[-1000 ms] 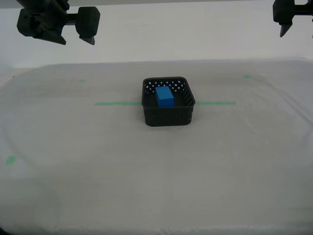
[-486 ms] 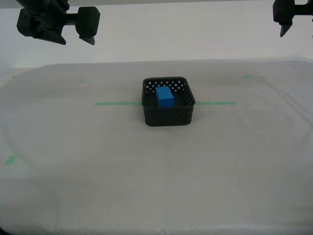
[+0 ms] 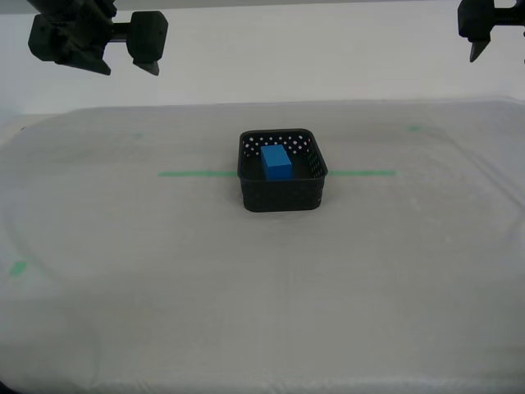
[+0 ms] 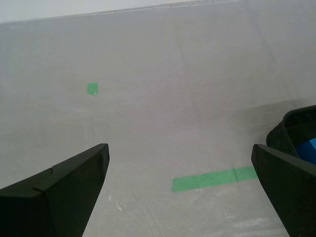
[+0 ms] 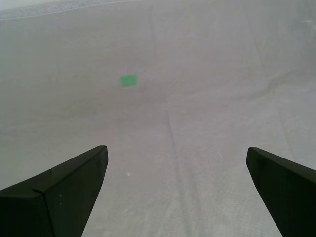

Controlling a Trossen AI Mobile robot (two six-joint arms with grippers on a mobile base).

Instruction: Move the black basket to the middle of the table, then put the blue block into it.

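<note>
The black basket (image 3: pixel 282 182) stands on the green tape line near the middle of the table (image 3: pixel 262 287), and the blue block (image 3: pixel 276 162) lies inside it. Both arms hang high above the table, far from the basket. My second gripper (image 3: pixel 121 62) is at the exterior view's upper left, open and empty. In its wrist view, my second gripper (image 4: pixel 180 197) has spread fingers framing bare cloth, with the basket (image 4: pixel 296 131) and a corner of the block (image 4: pixel 308 148) at the edge. My first gripper (image 5: pixel 175 197) is open over bare cloth, and shows as my first gripper (image 3: pixel 490 33) at the exterior view's upper right.
A thin green tape line (image 3: pixel 197 173) runs across the table under the basket. Small green tape marks sit at the far side (image 3: pixel 414 127) and near the exterior view's left edge (image 3: pixel 16 268). The whitish-grey cloth is slightly wrinkled.
</note>
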